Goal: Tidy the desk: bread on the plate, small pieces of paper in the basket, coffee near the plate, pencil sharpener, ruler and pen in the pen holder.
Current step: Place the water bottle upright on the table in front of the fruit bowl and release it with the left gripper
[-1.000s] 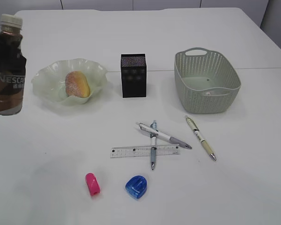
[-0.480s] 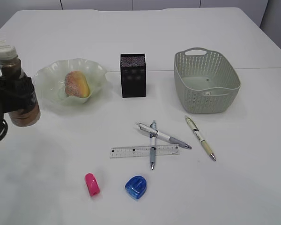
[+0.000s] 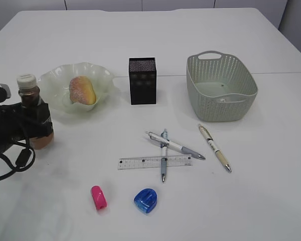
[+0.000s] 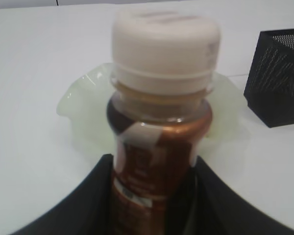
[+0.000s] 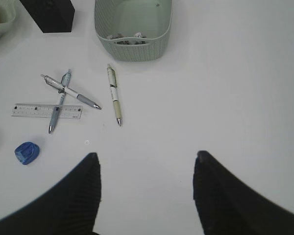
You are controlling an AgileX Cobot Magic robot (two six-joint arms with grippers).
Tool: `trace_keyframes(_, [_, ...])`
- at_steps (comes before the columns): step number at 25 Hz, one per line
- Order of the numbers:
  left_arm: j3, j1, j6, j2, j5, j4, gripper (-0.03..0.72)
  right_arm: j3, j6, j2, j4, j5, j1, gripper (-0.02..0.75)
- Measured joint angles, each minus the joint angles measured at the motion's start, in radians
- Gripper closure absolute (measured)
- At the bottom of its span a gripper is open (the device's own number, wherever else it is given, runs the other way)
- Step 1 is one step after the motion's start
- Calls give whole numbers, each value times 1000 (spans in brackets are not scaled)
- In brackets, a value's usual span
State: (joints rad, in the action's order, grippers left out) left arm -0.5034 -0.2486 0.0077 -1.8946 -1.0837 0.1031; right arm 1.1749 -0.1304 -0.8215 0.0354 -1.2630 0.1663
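On a white table (image 3: 155, 40), the green basket (image 3: 221, 90) stands well to the right of the black pen holder (image 3: 143, 80), with crumpled paper scraps (image 5: 127, 37) lying inside it. Left of the pen holder sits the pale ruffled plate (image 3: 55, 85), the bread (image 3: 82, 90) resting in it. The left gripper (image 3: 32, 123) has its jaws clenched on the coffee bottle (image 3: 34, 113), upright just in front of the plate's left edge. In front of the pen holder lie 3 pens: 2 crossed pens (image 3: 166, 148) over a clear ruler (image 3: 140, 162), and a third pen (image 3: 214, 147) to their right. Nearest the onlooker, forward of the pen holder, sit a blue pencil sharpener (image 3: 146, 200) and a pink pencil sharpener (image 3: 99, 197). The right gripper (image 5: 147, 188) hangs over bare table right of the pens, jaws spread and holding nothing.
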Motion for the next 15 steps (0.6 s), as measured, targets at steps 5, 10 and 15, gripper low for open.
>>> trace_keyframes(5, [-52,0,0,-52,-1,-2,395,0,0,0,2,0,0,270])
trace_keyframes(10, [-96,0,0,-98,-15,-4,395,0,-2,0,16,-1,0,270])
trace_keyframes(15, [-97,0,0,-122,-17,-8,395,0,-2,0,37,-1,0,270])
